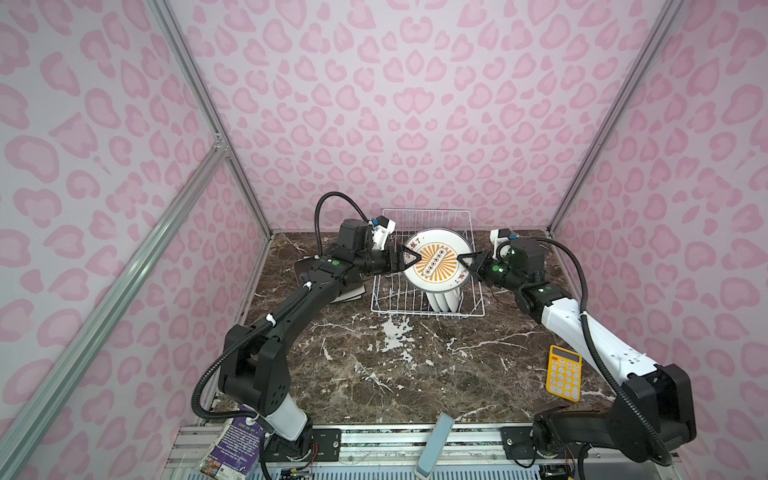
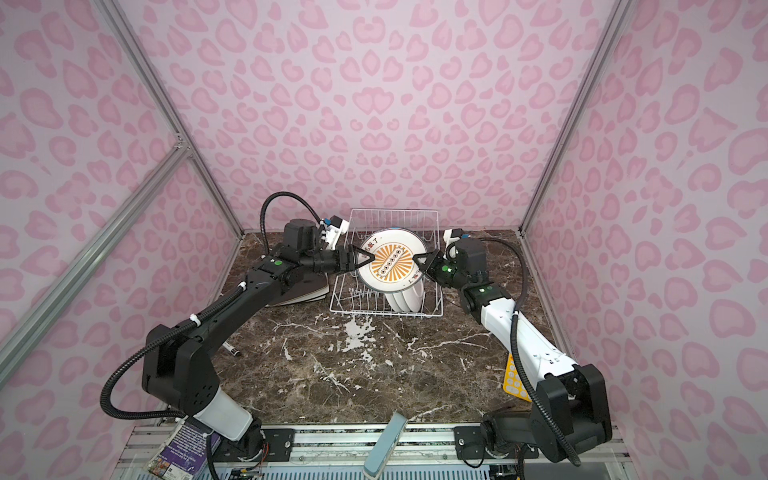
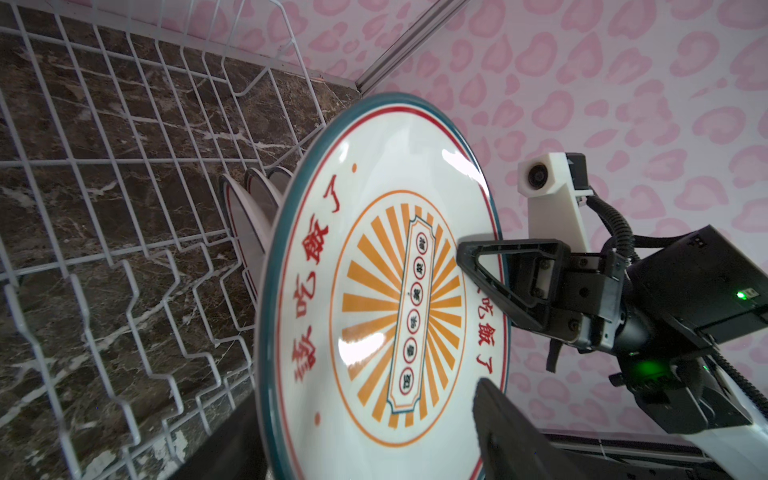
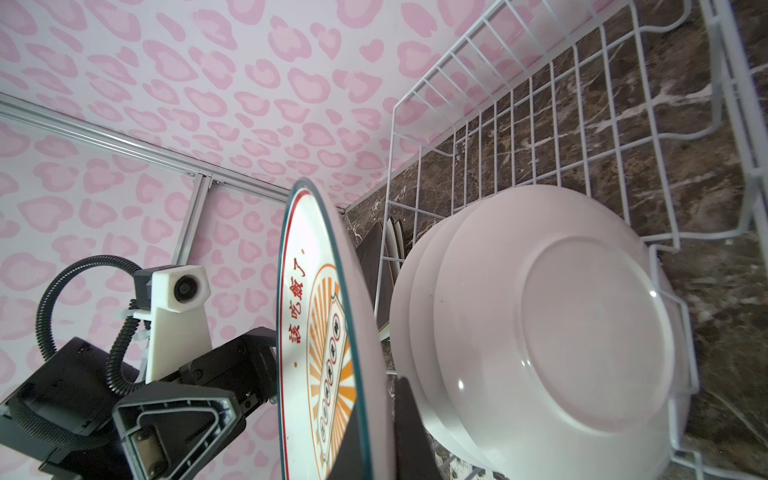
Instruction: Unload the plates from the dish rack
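A round white plate point(image 1: 436, 266) point(image 2: 388, 262) printed with red characters and an orange sunburst hangs tilted above the white wire dish rack point(image 1: 415, 313) point(image 2: 353, 311). My right gripper point(image 1: 465, 264) point(image 4: 382, 436) is shut on its right rim. My left gripper point(image 1: 409, 258) point(image 3: 365, 449) straddles the left rim, jaws apart, one finger point(image 3: 498, 415) before the face. Three round white plates point(image 1: 444, 301) point(image 4: 561, 332) stand upright in the rack's near right part. A stack of square plates point(image 2: 303, 293), dark one on top, lies left of the rack, partly under the left arm.
A yellow calculator point(image 1: 564, 372) lies on the marble table at the right, near the right arm. A pen point(image 2: 232, 351) lies by the left arm. A grey-blue slab point(image 1: 436, 444) and a purple booklet point(image 1: 232, 449) sit at the front edge.
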Controlling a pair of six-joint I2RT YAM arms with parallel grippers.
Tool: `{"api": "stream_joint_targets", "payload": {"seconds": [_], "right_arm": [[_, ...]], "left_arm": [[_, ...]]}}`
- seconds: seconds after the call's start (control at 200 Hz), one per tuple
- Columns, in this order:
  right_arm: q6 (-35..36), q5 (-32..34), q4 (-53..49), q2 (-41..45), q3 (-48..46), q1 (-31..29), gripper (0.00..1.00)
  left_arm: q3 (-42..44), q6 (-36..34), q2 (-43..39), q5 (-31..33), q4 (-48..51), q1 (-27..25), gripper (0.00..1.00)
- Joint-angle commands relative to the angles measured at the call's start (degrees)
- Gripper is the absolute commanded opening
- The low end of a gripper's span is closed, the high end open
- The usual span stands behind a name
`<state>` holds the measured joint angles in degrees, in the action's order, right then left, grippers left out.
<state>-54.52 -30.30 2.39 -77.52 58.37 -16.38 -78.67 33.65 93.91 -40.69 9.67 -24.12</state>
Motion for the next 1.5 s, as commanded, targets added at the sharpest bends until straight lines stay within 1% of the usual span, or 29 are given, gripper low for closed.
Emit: {"api": "stream_joint_targets", "payload": {"seconds": [0.0,0.125,0.235,0.355,0.43,0.5,0.515,0.635,0.755,0.845,0.975,1.06,1.135,1.24,1.35,1.42,1.495], "right_arm": [[-1.38,-2.08,5.25,-0.82,0.04,0.10,0.00],[-1.63,-2.65,5.43,-1.47,0.13,0.04,0.00],[-1.58,-2.92,5.56,-1.93,0.00,0.04,0.00],[-1.72,-3.61,5.44,-2.68,0.41,0.09,0.00],[-1.73,-4.23,5.34,-2.92,0.53,0.11,0.00],[-1.72,-4.42,5.34,-3.07,0.38,0.03,0.00],[-1.70,-4.41,5.34,-3.04,0.41,0.03,0.00],[-1.66,-4.64,5.06,-2.86,0.12,0.09,0.00],[-1.11,-4.32,4.46,-2.73,0.17,0.03,0.00],[-1.46,-4.48,4.46,-2.72,0.16,0.08,0.02],[-1.20,-4.20,3.76,-2.73,0.09,0.12,0.04],[-1.37,-4.19,3.62,-2.64,0.13,0.12,0.10],[-0.83,-3.64,3.43,-2.40,0.22,0.12,0.11],[0.76,-2.01,2.03,-1.40,0.14,0.12,0.15],[2.80,-0.43,1.16,0.10,0.00,0.12,0.25],[4.11,0.78,0.65,1.06,-0.10,0.13,0.29],[5.22,1.49,0.47,2.11,-0.27,0.12,0.38]], "left_arm": [[-0.93,1.92,1.27,-2.81,-2.24,0.12,0.71],[-0.87,3.49,2.12,-4.00,-3.78,0.06,0.56],[-1.06,3.84,2.46,-4.49,-3.95,0.02,0.53],[-1.29,4.02,2.89,-4.92,-3.66,0.03,0.43],[-1.65,4.56,3.36,-5.62,-3.74,0.00,0.39],[-1.83,4.69,3.49,-5.76,-4.03,-0.14,0.38],[-1.88,4.67,3.52,-5.65,-4.04,-0.15,0.33],[-1.90,5.24,3.71,-5.43,-4.23,-0.19,0.22],[-1.55,5.64,3.56,-5.21,-4.63,-0.21,0.14],[-1.57,5.88,3.57,-5.25,-4.42,-0.14,0.04],[-1.32,6.23,3.47,-5.10,-4.79,-0.20,0.03],[-1.31,6.47,3.41,-3.99,-4.46,-0.15,0.03],[-0.63,6.69,2.57,-2.01,-4.80,-0.05,0.03],[-0.66,6.85,2.11,-1.96,-5.21,0.04,0.04],[-0.77,6.75,1.47,-1.70,-5.41,-0.02,0.04],[-0.97,6.15,0.95,-1.34,-5.06,0.12,0.04],[-1.48,6.08,0.76,-1.15,-4.75,0.12,0.04]]}}
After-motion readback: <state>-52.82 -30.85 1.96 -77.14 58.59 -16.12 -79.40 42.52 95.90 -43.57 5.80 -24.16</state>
